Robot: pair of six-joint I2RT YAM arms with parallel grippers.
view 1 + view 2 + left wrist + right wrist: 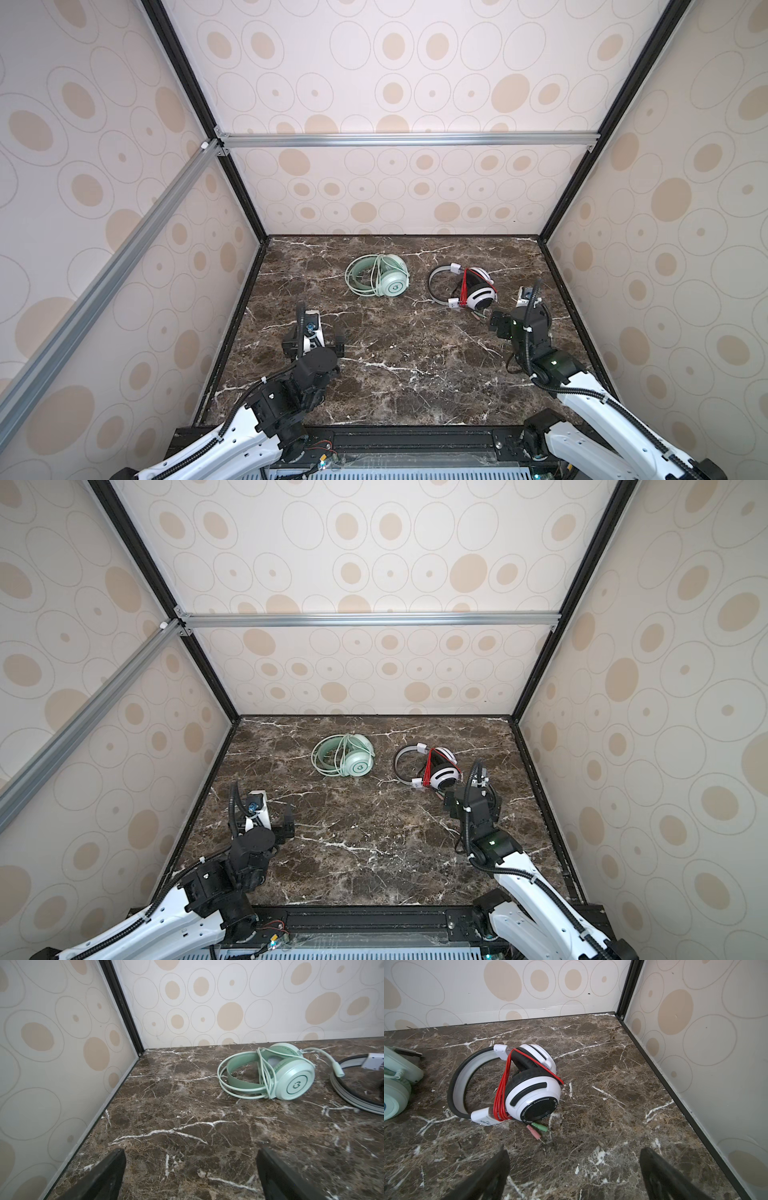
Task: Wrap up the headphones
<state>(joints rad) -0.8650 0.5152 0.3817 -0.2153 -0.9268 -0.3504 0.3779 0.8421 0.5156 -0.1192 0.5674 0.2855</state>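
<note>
Two pairs of headphones lie toward the back of the marble table [395, 374]. The mint-green headphones [378, 276] [345, 756] [270, 1072] sit left of centre, their pale green cable looped round the headband and ear cups. To the right lie the white-and-black headphones [465, 289] [430, 769] [519, 1084], with the red cable [501, 1088] wound round them and pink and green plugs [539, 1130] lying loose on the table. My left gripper [314, 336] [191, 1153] is open over bare table, well short of the green pair. My right gripper [517, 313] [574, 1153] is open and empty, just in front of the plugs.
Patterned walls close in the table at the back, left [62, 1084] and right [695, 1043], with black frame posts [245, 199] in the corners. An aluminium bar [407, 139] runs across high at the back.
</note>
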